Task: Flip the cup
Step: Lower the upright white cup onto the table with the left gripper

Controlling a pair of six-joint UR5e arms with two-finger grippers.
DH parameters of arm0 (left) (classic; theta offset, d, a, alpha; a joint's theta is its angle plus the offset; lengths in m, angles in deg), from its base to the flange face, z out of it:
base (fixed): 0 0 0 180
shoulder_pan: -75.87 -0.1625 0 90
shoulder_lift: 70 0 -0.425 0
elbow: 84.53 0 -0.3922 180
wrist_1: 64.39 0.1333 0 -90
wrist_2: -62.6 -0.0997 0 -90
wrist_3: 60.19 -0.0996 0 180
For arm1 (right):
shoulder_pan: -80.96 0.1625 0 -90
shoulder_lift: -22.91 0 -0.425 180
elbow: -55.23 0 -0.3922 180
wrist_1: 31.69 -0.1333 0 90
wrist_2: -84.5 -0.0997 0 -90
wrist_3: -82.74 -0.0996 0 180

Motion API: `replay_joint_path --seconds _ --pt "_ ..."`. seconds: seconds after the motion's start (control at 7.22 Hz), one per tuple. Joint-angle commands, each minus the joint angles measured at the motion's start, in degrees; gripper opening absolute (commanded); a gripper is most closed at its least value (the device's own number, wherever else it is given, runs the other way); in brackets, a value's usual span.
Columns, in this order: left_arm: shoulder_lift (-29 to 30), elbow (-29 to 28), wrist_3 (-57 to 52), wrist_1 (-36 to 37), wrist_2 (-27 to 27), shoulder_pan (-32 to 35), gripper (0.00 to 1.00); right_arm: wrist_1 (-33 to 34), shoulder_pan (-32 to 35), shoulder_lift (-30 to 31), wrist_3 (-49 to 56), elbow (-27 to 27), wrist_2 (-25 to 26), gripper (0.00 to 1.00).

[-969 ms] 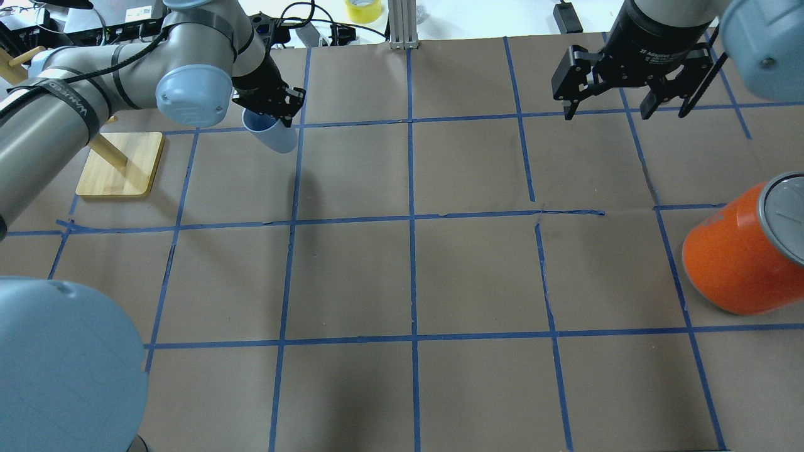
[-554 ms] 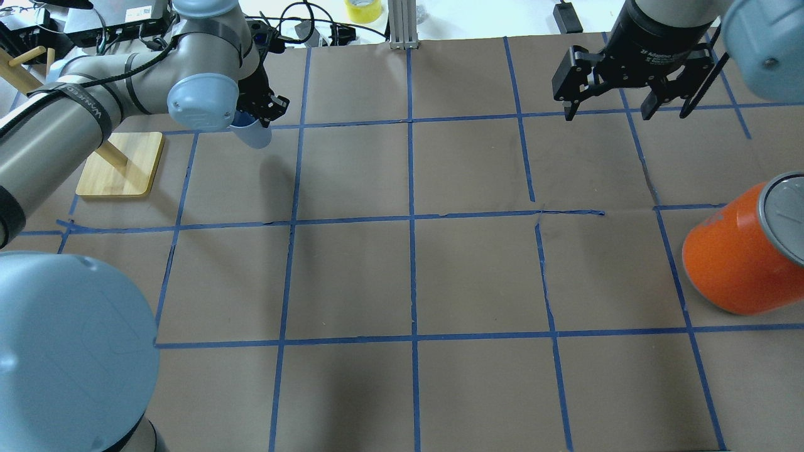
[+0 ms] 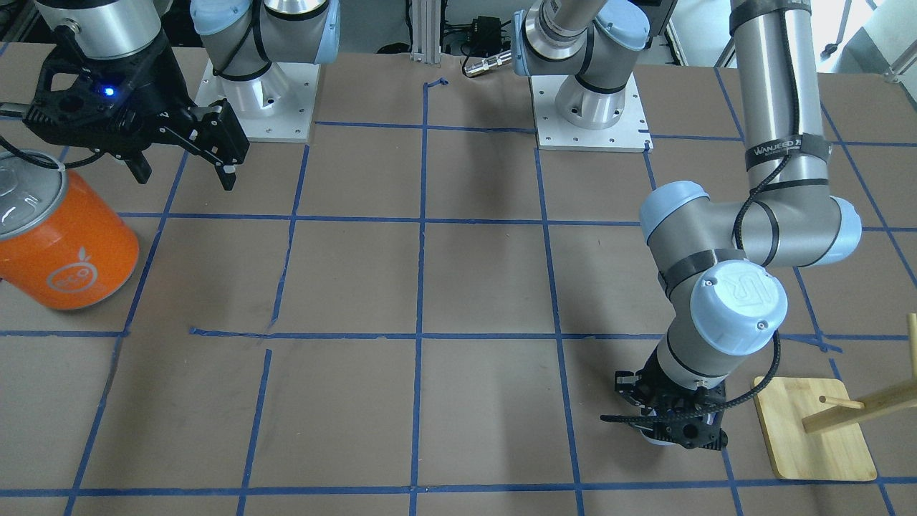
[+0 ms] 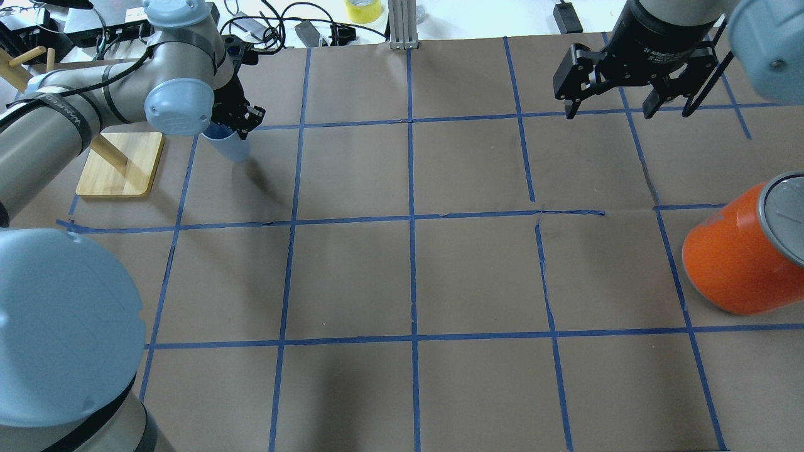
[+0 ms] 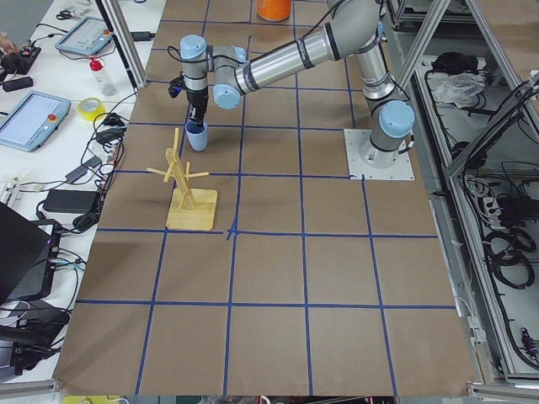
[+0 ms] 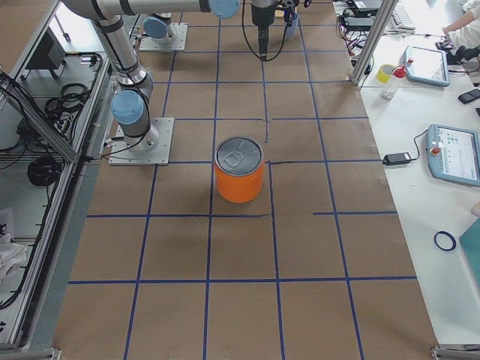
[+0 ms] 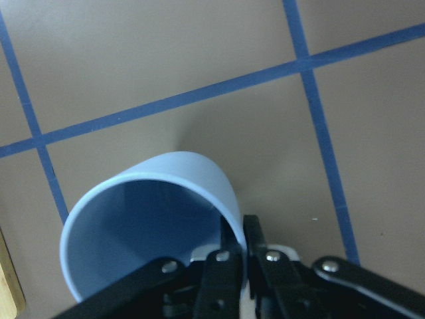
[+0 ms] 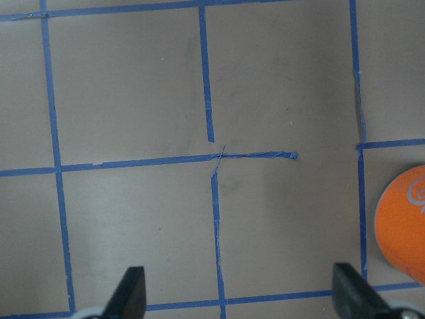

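The pale blue cup (image 4: 231, 148) hangs mouth up, slightly tilted, low over the table at the far left. My left gripper (image 4: 229, 127) is shut on its rim, one finger inside and one outside. The left wrist view shows the blue-grey inside of the cup (image 7: 153, 226) and the gripper (image 7: 242, 242) pinching its wall. In the front view the gripper (image 3: 670, 426) hides most of the cup. The left side view shows the cup (image 5: 195, 138) under the wrist; I cannot tell if it touches the table. My right gripper (image 4: 612, 108) is open and empty, high at the far right (image 8: 242, 296).
A big orange can (image 4: 732, 260) with a silver lid stands at the right edge (image 3: 68, 247). A wooden peg stand (image 4: 119, 164) stands just left of the cup (image 3: 813, 430). Cables and a yellow tape roll (image 4: 363, 9) lie past the far edge.
My left gripper has carried the cup to the left, toward the wooden stand, and turned it from tilted to nearly upright, mouth up. The right gripper has not moved.
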Motion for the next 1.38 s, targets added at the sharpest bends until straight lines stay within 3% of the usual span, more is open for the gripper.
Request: replay_joint_path --seconds 0.0,0.97,1.11,1.25 --pt "-0.41 1.75 0.44 -0.53 0.07 -0.46 0.0 -0.01 0.02 -0.05 -0.02 0.0 0.06 1.0" --pt "-1.38 2.2 0.35 -2.11 3.41 -0.11 0.0 -0.1 0.11 0.3 -0.11 0.0 -0.21 1.0" --pt "-0.94 1.94 0.61 -1.41 3.41 -0.11 0.66 -0.02 0.11 0.3 -0.11 0.0 -0.21 1.0" --pt "-1.37 1.5 1.74 -1.76 3.4 -0.11 1.0 -0.01 0.11 0.3 -0.11 0.0 -0.29 1.0"
